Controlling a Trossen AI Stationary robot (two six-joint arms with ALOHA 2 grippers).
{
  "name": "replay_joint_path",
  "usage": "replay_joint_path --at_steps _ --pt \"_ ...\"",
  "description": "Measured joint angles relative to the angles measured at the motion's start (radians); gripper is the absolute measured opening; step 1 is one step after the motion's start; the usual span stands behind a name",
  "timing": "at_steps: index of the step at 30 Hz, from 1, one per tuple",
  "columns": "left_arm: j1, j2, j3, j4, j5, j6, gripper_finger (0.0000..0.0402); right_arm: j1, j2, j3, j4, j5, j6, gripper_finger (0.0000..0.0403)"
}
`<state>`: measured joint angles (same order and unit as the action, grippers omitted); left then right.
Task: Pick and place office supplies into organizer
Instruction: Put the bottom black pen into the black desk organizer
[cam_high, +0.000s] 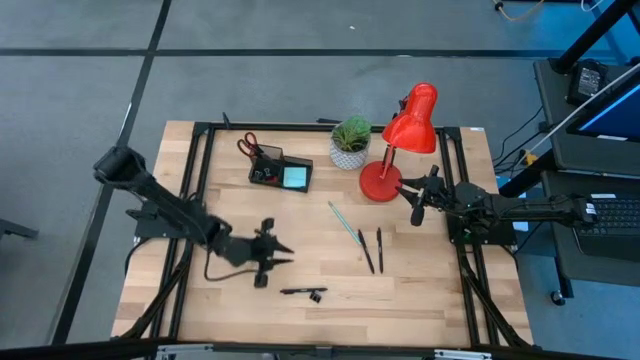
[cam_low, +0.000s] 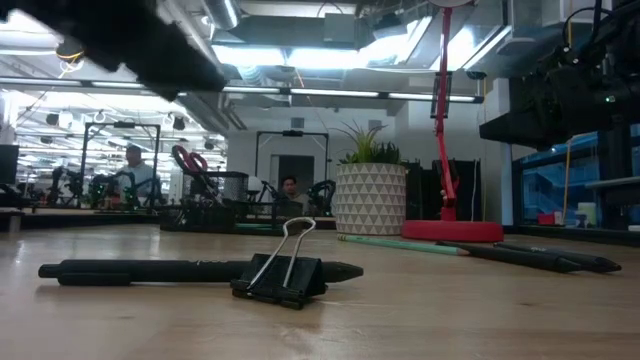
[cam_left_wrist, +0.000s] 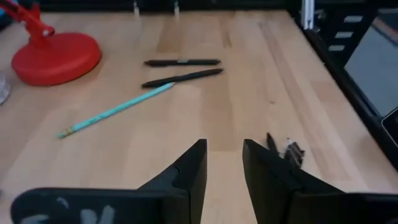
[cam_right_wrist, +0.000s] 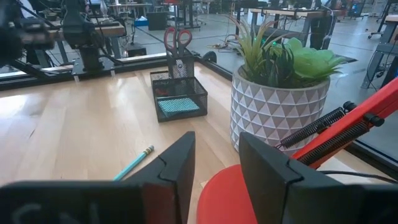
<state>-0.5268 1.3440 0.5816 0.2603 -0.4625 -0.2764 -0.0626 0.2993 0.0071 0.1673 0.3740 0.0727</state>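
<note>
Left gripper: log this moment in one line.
left gripper: open, empty, above table | pen and clip: on table | organizer: holds scissors

Left end effector hovers parted and empty; right end effector likewise parted.

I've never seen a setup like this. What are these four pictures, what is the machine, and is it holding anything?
It is a robot with two dark arms at a wooden table, each ending in a two-finger claw. One picture looks straight down from above, one sits at table-top height, and two come from cameras on the arms' wrists.

From above, the left claw hovers over the table's front half, near a black pen and a binder clip. The right claw hangs beside the red lamp. Both claws stand open and hold nothing.

Also on the table: a potted plant, a teal pencil, two more black pens, and a black organizer already containing red-handled scissors and a light-blue notepad.
</note>
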Motion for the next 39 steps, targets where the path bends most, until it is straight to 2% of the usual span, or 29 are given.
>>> replay_joint_path --at_steps 5,11,14,20,27,35,39 --pt "-0.096 0.192 -0.035 0.249 -0.116 0.002 0.0098 0.000 0.000 0.000 -0.006 0.000 -0.002 0.0127" --pt "-0.142 0.443 0.012 0.484 -0.124 0.064 0.0107 0.000 0.000 0.000 -0.014 0.000 -0.003 0.0127" --pt "-0.147 0.524 0.051 0.541 -0.122 0.064 0.0119 0.000 0.000 0.000 -0.014 0.000 -0.003 0.0127" --pt "-0.156 0.582 0.107 0.545 -0.122 0.048 0.0146 0.000 0.000 0.000 -0.016 0.000 0.002 0.0127" --pt "-0.209 0.586 0.109 0.472 -0.134 -0.091 0.0168 0.000 0.000 0.000 -0.016 0.000 0.029 0.0127" --pt "-0.295 0.586 0.109 0.287 -0.281 -0.201 0.0169 0.000 0.000 0.000 -0.005 0.000 0.032 0.0127" --pt "-0.313 0.586 0.109 0.207 -0.302 -0.260 0.0169 0.000 0.000 0.000 0.000 0.000 0.032 0.0127"
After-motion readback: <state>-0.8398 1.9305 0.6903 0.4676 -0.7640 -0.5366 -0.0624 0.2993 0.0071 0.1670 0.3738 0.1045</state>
